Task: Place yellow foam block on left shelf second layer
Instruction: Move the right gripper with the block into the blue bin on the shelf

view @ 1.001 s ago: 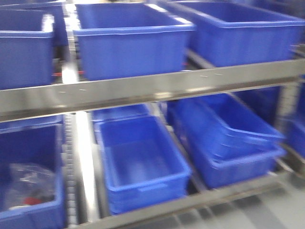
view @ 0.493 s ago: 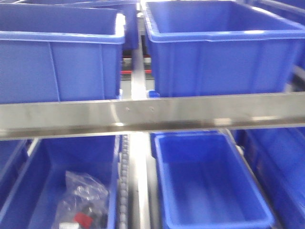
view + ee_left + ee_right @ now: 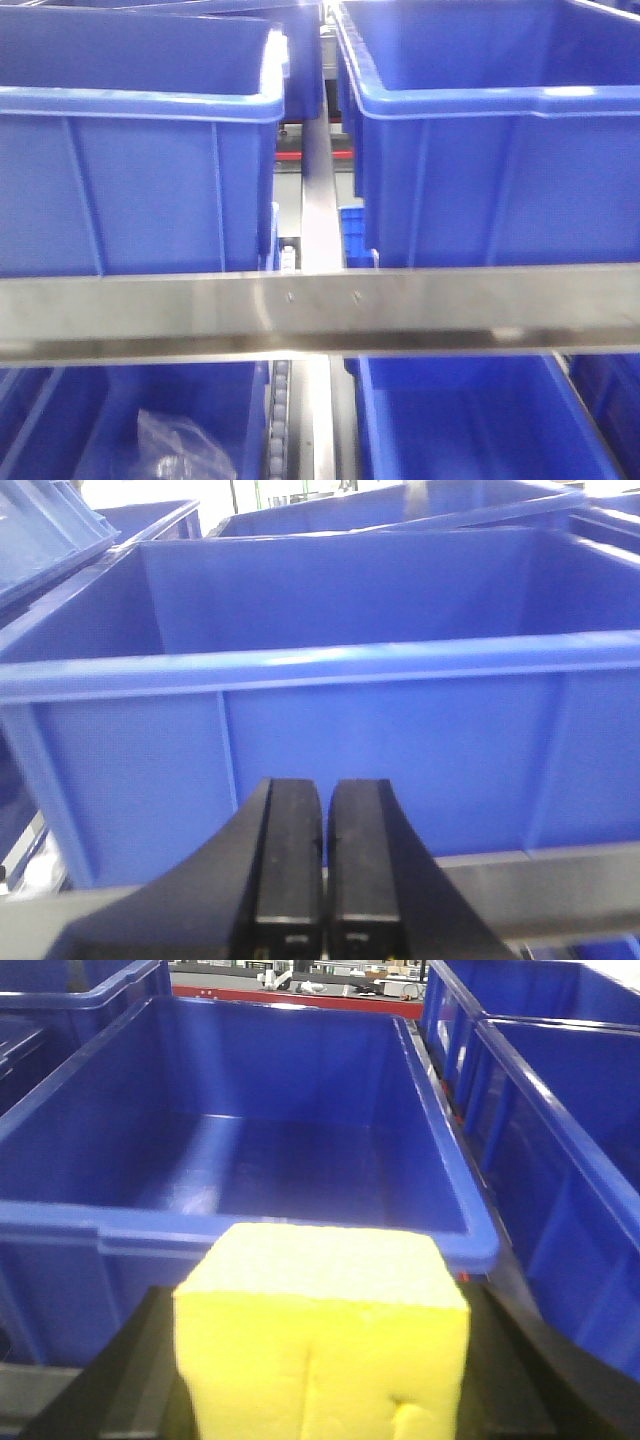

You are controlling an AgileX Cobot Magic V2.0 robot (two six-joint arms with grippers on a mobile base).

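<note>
Right tool (image 3: pixel 322 1400) of mine is squeezing the bright yellow foam cube (image 3: pixel 320 1300); I am facing the deep blue plastic bin (image 3: pixel 240 1222) straight ahead.

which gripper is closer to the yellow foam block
Right. The right gripper holds the yellow foam block between its fingers. The left gripper is shut and empty, facing a blue bin, with no block in its view.
</note>
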